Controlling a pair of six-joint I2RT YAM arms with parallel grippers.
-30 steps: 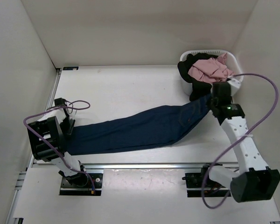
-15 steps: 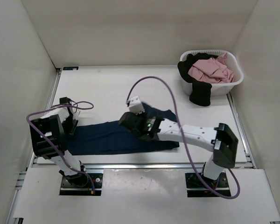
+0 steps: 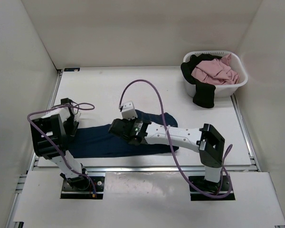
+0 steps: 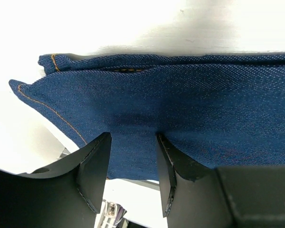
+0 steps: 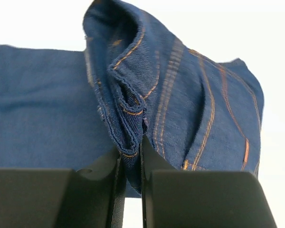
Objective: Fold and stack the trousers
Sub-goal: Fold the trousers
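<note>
The dark navy trousers (image 3: pixel 97 140) lie along the table's near side, doubled over at the right end (image 3: pixel 171 121). My right gripper (image 3: pixel 118 129) is above their middle, shut on a bunched fold of the waist end; the right wrist view shows the trousers (image 5: pixel 204 95) with orange stitching pinched in that gripper (image 5: pixel 130 159). My left gripper (image 3: pixel 70 126) is at the left leg end. In the left wrist view its jaws (image 4: pixel 133 142) stand apart over the hemmed denim (image 4: pixel 180 95), gripping nothing.
A white basket (image 3: pixel 240 80) stands at the back right holding a pink garment (image 3: pixel 213 71) and a black garment (image 3: pixel 204 95) that hangs over its front. White walls enclose the table on three sides.
My right arm swung from beside the basket leftward over the table, carrying the waist end over the legs, so the trousers now lie doubled and shorter. The left arm has barely moved.
</note>
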